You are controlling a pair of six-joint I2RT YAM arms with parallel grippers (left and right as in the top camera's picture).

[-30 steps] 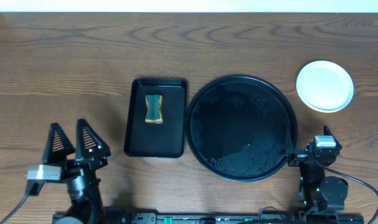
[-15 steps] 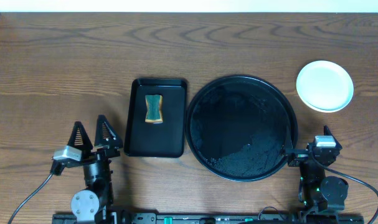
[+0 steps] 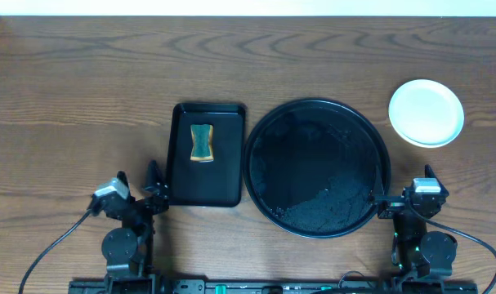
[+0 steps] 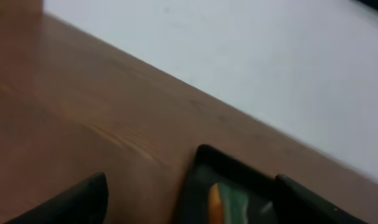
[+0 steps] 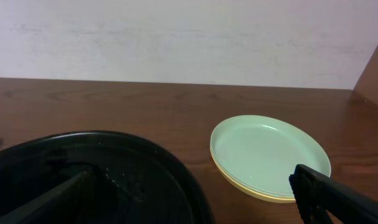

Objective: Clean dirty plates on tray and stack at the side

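The plates point(image 3: 426, 112) lie stacked at the far right of the table, beside the tray; in the right wrist view the stack point(image 5: 269, 154) shows a mint plate on top and a pale yellow rim beneath. The large round black tray point(image 3: 316, 167) holds no plates, only wet specks; its rim also shows in the right wrist view point(image 5: 176, 171). My left gripper point(image 3: 136, 190) is open and empty at the front left, its fingers point(image 4: 189, 205) pointing toward the rectangular tray. My right gripper point(image 3: 411, 198) is open and empty at the front right, its fingers point(image 5: 195, 199) spread between tray rim and plates.
A smaller rectangular black tray point(image 3: 205, 165) stands left of the round tray, with a green and orange sponge point(image 3: 201, 142) in it; the sponge shows between the fingers in the left wrist view point(image 4: 229, 200). A white wall point(image 5: 189, 37) runs behind the table's far edge.
My left arm has lowered toward the table and shifted right, its open gripper folding down near the rectangular tray's front left corner. The right arm and plates have not moved.
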